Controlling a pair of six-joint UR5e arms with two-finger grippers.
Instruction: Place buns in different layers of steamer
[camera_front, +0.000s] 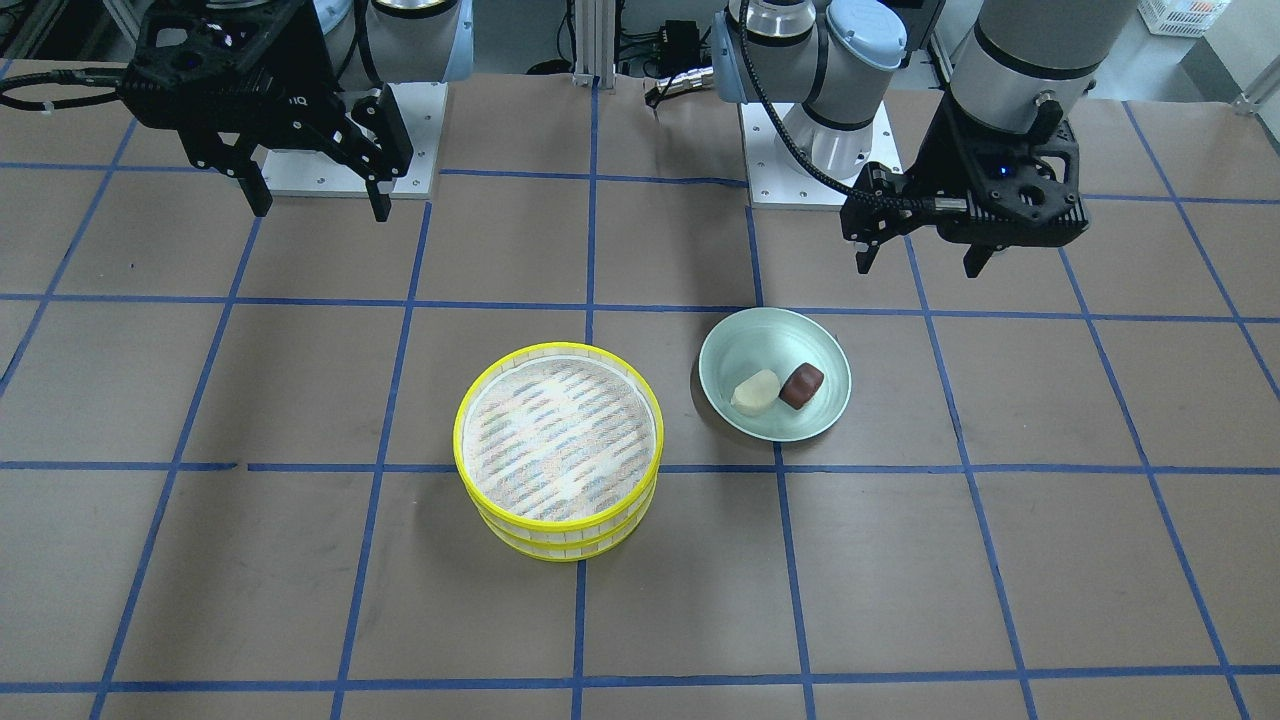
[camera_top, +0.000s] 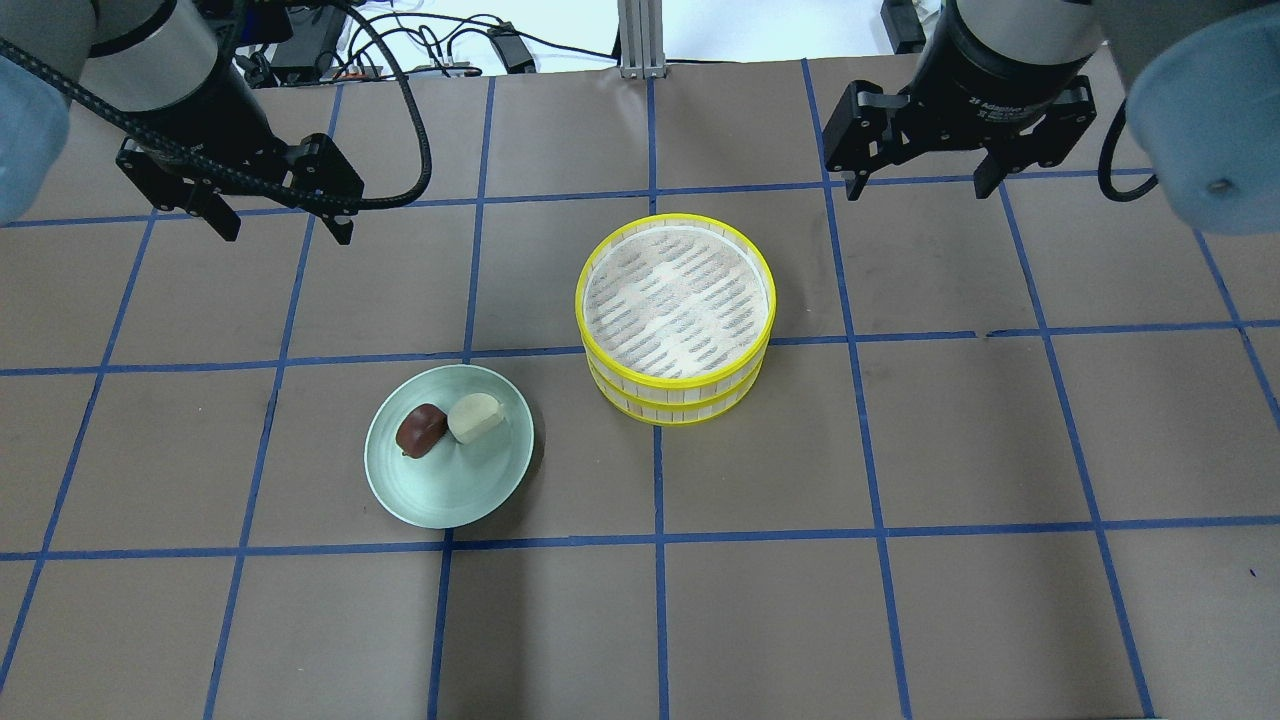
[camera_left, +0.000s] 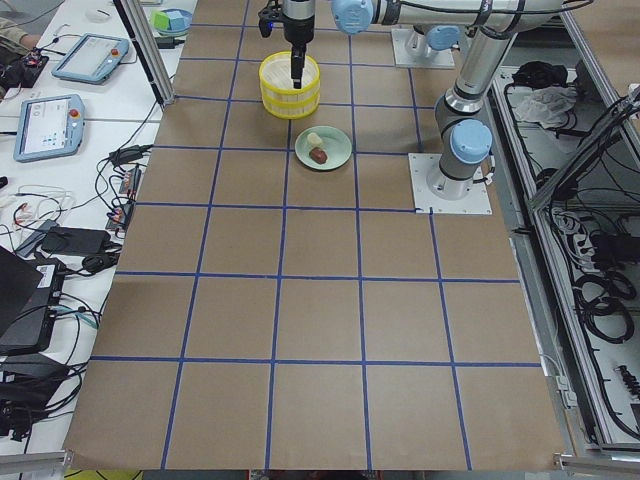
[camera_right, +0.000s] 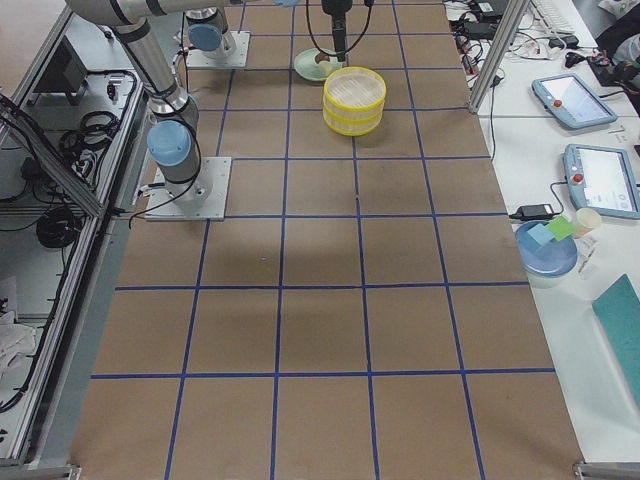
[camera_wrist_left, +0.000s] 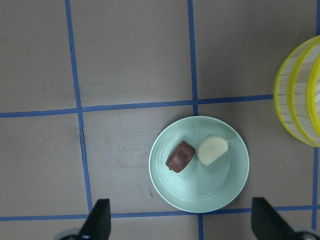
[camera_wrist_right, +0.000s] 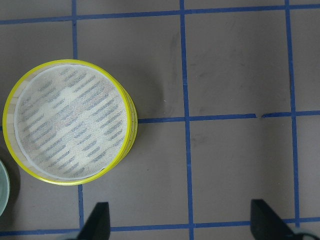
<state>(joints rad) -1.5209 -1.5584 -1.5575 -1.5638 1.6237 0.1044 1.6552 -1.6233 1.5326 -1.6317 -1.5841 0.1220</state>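
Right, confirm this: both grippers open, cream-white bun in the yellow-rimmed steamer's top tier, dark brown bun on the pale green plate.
One point is wrong: the cream-white rounded bun is not in the yellow-rimmed two-tier steamer; it lies on the pale green round plate beside the glossy reddish-brown bun, as the overhead exterior view shows. The left gripper and right gripper are open.

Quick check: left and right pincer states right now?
Left pincer: open, holding nothing.
Right pincer: open, holding nothing.
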